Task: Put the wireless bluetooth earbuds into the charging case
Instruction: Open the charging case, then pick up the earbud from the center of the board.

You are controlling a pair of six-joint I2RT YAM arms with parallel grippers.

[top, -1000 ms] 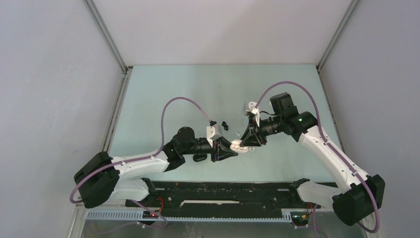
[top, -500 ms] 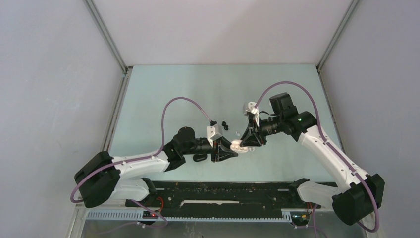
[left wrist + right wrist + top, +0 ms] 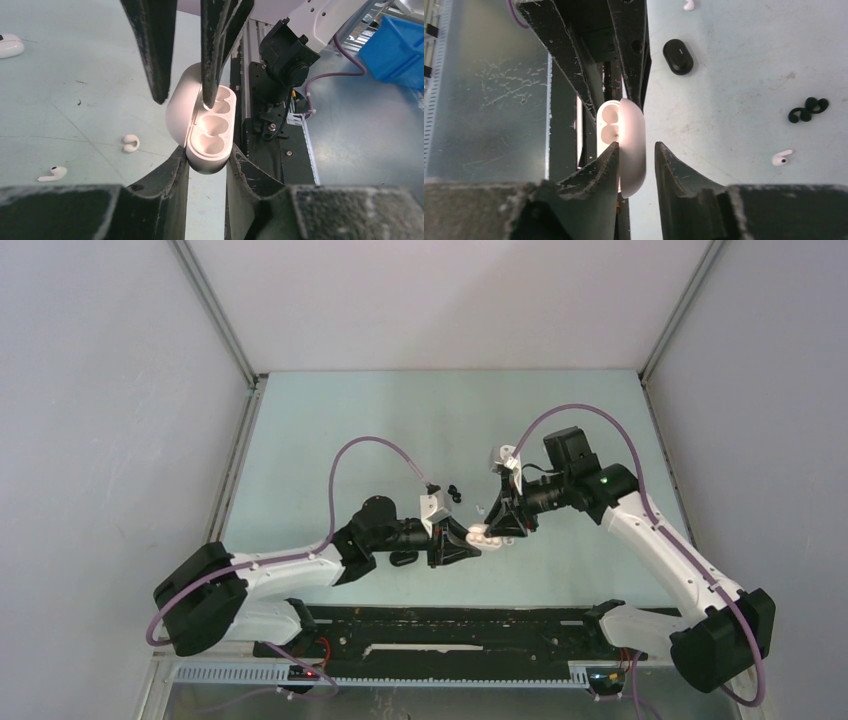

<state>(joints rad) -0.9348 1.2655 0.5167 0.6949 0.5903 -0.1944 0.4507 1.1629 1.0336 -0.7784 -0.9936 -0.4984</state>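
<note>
My left gripper is shut on the base of a white pill-shaped charging case, held above the table with its lid open and its near wells empty. My right gripper is open and straddles the raised lid. One of its fingertips reaches into the far well, and the other finger is outside the lid. No earbud shows between its fingers. Two white earbuds lie on the table to the left. A black earbud pair and another white earbud lie on the table. Both grippers meet at the case.
A shut black case lies on the table by the left arm and also shows in the top view. A second white case lies further off. The black rail runs along the near edge. Enclosure walls stand on both sides.
The left arm's rear links have shifted slightly to the right. Both grippers stay together at the case.
</note>
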